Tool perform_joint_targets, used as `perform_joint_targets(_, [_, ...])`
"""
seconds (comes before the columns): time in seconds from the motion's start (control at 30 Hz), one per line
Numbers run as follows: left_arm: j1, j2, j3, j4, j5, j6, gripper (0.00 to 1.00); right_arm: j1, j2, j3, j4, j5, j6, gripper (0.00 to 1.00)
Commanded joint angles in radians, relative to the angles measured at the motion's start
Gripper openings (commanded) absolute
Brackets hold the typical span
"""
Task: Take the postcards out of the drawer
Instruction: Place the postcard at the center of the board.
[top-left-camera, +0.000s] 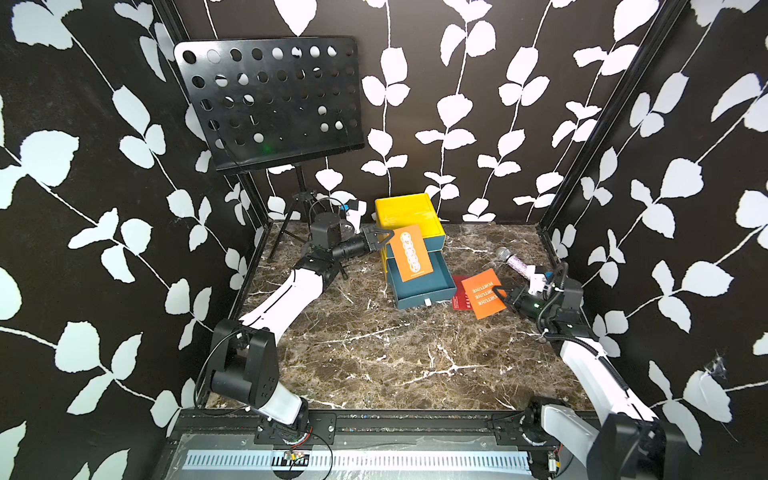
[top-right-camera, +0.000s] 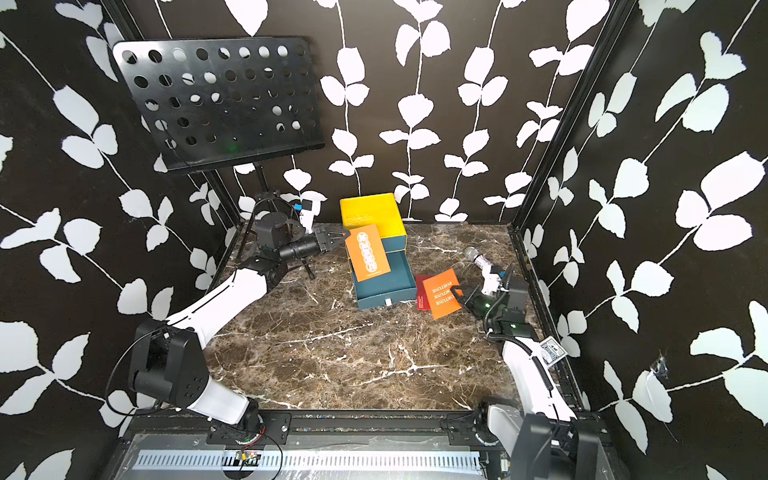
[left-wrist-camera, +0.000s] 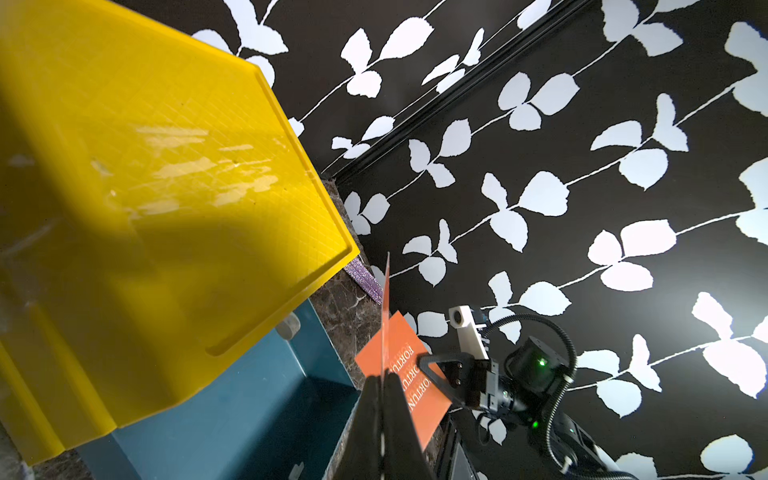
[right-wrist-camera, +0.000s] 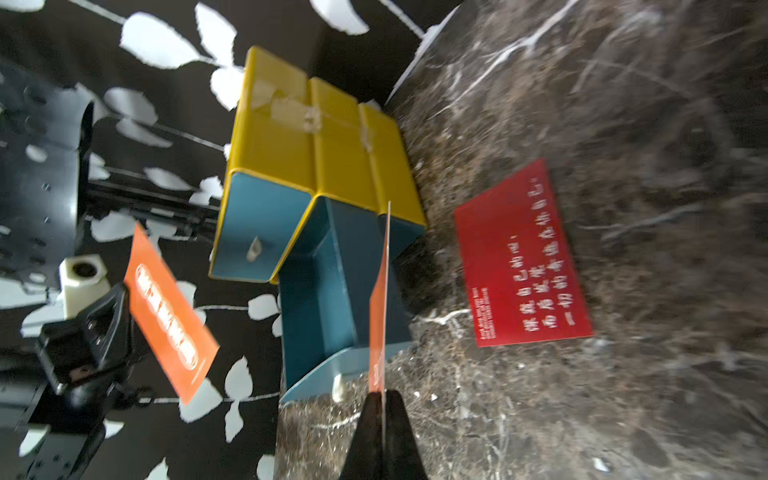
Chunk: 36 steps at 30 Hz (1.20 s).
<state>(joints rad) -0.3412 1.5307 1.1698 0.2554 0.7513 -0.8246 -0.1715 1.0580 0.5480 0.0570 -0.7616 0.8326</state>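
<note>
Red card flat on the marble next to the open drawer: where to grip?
Likely a corner of the red card away from the drawer, coming down at a low slant: it lies flat, no edge raised, and the drawer wall crowds the other side.

The orange FORTUNE postcard (top-right-camera: 440, 297) has the word FORTUNE on it in white capital letters, three times, one row under the other. In the left wrist view only part of the word shows. The red postcard (right-wrist-camera: 523, 257) has three rows of white Chinese signs, too blurry to read for sure. The tiny white print beside them is too small to read. The orange circles postcard (top-left-camera: 411, 253) has a tiny line of print under its white circles, also too small to read.
</note>
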Motion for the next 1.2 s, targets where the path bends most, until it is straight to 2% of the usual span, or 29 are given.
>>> perform_joint_targets(0.0, [-0.011,-0.058,-0.026,0.018,0.041,-0.004,0.0,-0.061,0.045,-0.014,0.148,0.026,0.019,0.0])
perform_joint_targets(0.2, [-0.035,-0.068,-0.055,0.006,0.042,0.005,0.0,-0.14,0.196,-0.021,0.288,0.016,-0.004,0.0])
perform_joint_targets(0.47, [-0.037,-0.061,-0.082,0.018,0.053,-0.004,0.0,-0.153,0.476,0.062,0.439,-0.002,-0.012,0.0])
perform_joint_targets(0.6, [-0.036,-0.064,-0.087,0.007,0.059,0.007,0.0,-0.154,0.608,0.13,0.445,-0.008,-0.018,0.0])
perform_joint_targets(0.83, [-0.036,-0.063,-0.102,0.0,0.053,0.017,0.0,-0.164,0.72,0.174,0.374,0.012,-0.079,0.01])
perform_joint_targets(0.97, [-0.035,-0.054,-0.102,0.005,0.056,0.016,0.0,-0.182,0.742,0.183,0.27,0.05,-0.148,0.09])
perform_joint_targets(1.17, [-0.036,-0.031,-0.083,0.005,0.059,0.009,0.0,-0.21,0.745,0.194,0.165,0.098,-0.213,0.31])
